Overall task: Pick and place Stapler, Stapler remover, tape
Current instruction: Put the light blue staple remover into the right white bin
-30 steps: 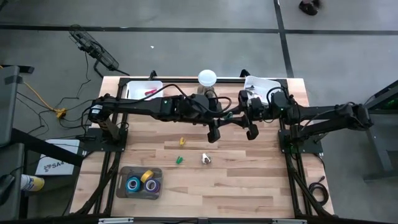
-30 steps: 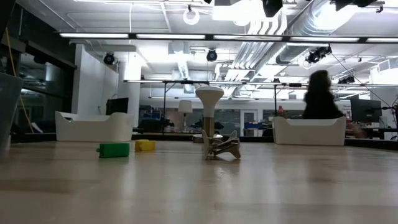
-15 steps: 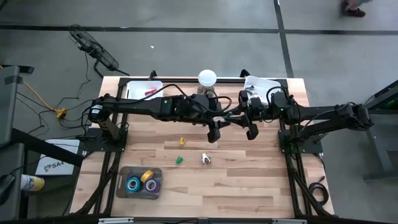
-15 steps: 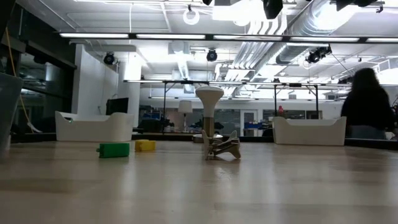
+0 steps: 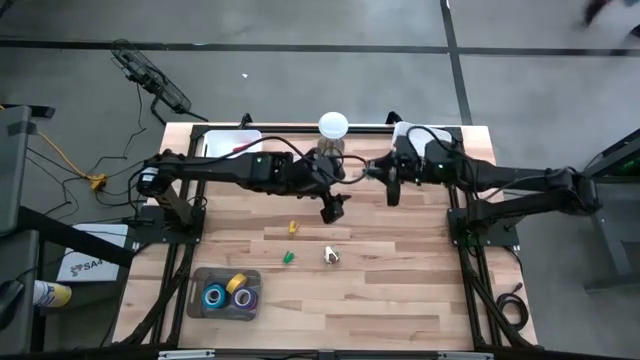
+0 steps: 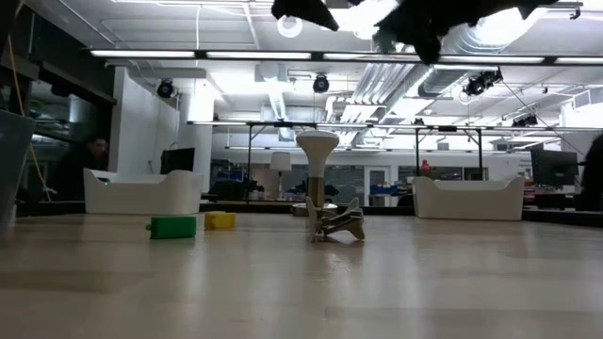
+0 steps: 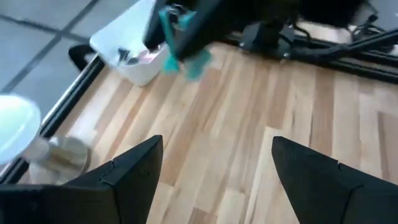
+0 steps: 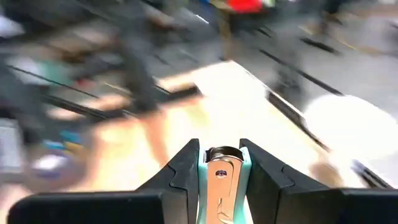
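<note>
Stapler (image 8: 221, 180) teal and silver, pinched between my right gripper (image 5: 392, 190) fingers above the table's (image 5: 400, 290) far side, my left gripper (image 5: 331, 208) spread wide and empty just beside it, tape rolls (image 5: 228, 293) in the near tray (image 5: 196, 306), close together.

Teal stapler (image 8: 221, 180); blue, purple, yellow tape (image 5: 228, 292); green block (image 6: 172, 227)

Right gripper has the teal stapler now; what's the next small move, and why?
Probably carry it on toward the white bin at the table's right rear. The right gripper is shut on the stapler, and the left gripper stands open, empty.
</note>
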`<state>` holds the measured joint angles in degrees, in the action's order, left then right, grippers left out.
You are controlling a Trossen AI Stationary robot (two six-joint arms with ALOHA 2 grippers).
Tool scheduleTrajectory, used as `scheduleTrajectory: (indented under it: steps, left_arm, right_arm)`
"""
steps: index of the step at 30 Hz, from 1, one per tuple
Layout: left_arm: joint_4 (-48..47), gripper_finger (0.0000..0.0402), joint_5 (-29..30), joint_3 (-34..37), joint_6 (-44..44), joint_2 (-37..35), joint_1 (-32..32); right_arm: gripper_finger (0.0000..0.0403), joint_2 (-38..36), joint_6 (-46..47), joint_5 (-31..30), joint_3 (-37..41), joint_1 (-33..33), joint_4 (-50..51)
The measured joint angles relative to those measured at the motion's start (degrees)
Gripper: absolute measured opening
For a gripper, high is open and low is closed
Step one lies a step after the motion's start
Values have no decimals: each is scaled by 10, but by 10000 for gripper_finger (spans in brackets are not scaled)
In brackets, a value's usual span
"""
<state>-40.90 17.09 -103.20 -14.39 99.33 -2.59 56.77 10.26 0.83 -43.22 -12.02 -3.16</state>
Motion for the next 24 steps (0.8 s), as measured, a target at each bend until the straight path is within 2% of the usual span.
scheduleTrajectory:
  steps: [6,10,15,24]
  left_arm:
    - [-56,297,5,-1,-33,-12,0]
    - [-78,297,8,0,-51,-17,0]
    - [-91,297,16,0,-59,-17,0]
    - [-94,298,17,0,-72,-17,0]
  right_arm:
    - [83,0,7,-141,-14,-60,147]
    - [83,1,17,-198,-12,-123,216]
    - [83,7,21,-208,-8,-219,261]
    - [83,86,7,-150,-8,-372,260]
